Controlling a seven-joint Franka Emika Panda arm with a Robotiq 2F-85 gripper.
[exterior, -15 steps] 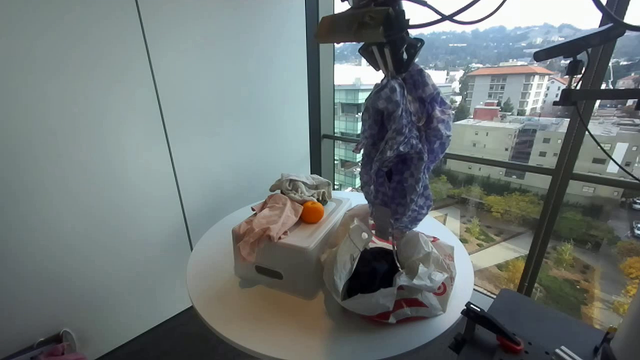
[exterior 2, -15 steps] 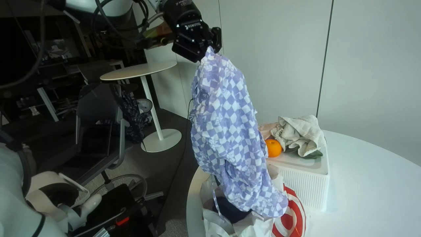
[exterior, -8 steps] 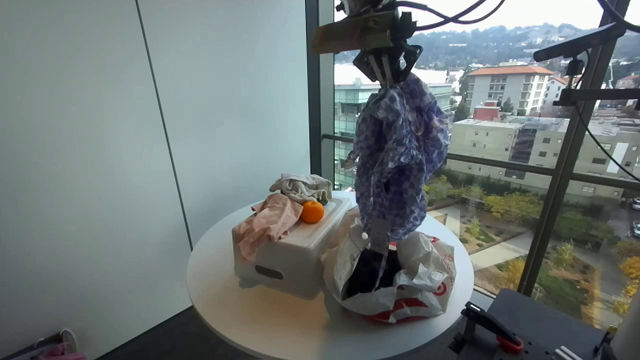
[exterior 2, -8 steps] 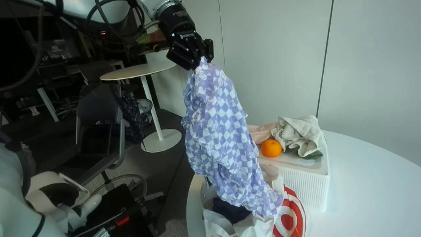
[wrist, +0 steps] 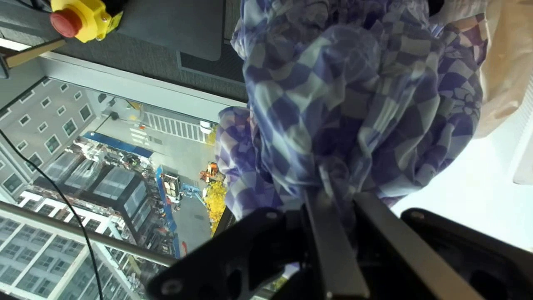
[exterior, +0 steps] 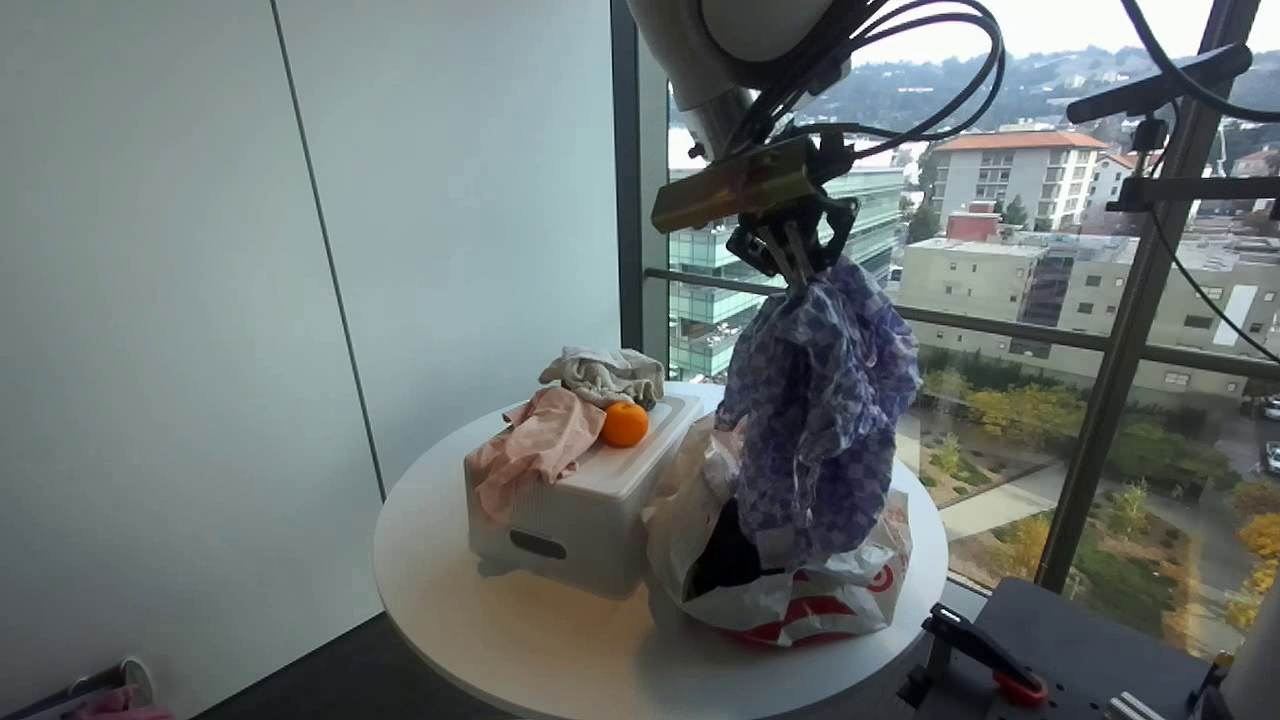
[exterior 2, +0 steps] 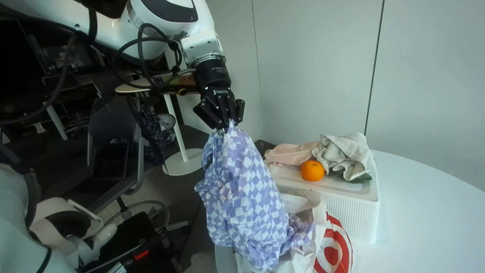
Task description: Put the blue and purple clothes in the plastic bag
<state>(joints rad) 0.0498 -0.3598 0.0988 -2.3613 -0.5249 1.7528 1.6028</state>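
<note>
The blue-purple and white checked cloth [exterior: 820,430] hangs bunched from my gripper [exterior: 798,280]. The cloth also shows in an exterior view [exterior 2: 246,201] and fills the upper middle of the wrist view [wrist: 316,96]. My gripper is shut on the cloth's top end, as the wrist view [wrist: 337,196] shows. The white plastic bag [exterior: 740,606] with red print stands on the round table, its mouth open. It also shows in an exterior view [exterior 2: 332,252]. The cloth's lower end hangs at the bag's mouth and hides much of it. A dark cloth [exterior: 727,556] lies inside the bag.
A white ribbed box [exterior: 560,530] stands beside the bag on the round white table [exterior: 560,640]. On it lie a pink cloth [exterior: 545,440], an orange [exterior: 625,425] and a beige cloth [exterior: 605,375]. A window stands behind the table.
My gripper has moved down with the cloth still held. The cloth's lower end has dropped to the bag's mouth and covers more of it. The bag and box have not moved.
</note>
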